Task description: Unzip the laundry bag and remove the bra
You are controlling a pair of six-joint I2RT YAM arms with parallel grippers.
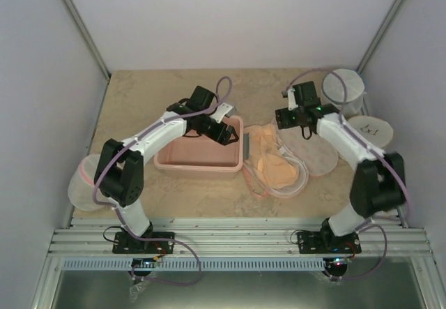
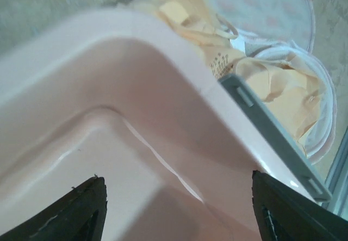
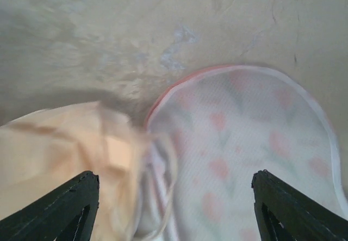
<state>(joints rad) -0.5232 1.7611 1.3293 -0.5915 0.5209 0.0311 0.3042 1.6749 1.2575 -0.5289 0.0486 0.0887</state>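
The laundry bag (image 1: 319,154) lies open to the right of the pink tub, its patterned half (image 3: 255,143) spread flat to the right. The peach-orange bra (image 1: 273,161) lies crumpled on the bag's pale mesh half, right next to the tub. It also shows in the left wrist view (image 2: 283,88) and the right wrist view (image 3: 49,154). My left gripper (image 1: 228,136) is open and empty over the tub's right inner corner (image 2: 176,184). My right gripper (image 1: 304,129) is open and empty, just above where bra and patterned half meet (image 3: 176,173).
The pink rectangular tub (image 1: 174,162) sits mid-table, with a grey clip on its right wall (image 2: 272,137). Round white mesh containers stand at the back right (image 1: 345,89), at the right (image 1: 374,129) and at the left front (image 1: 85,180). Walls close in on both sides.
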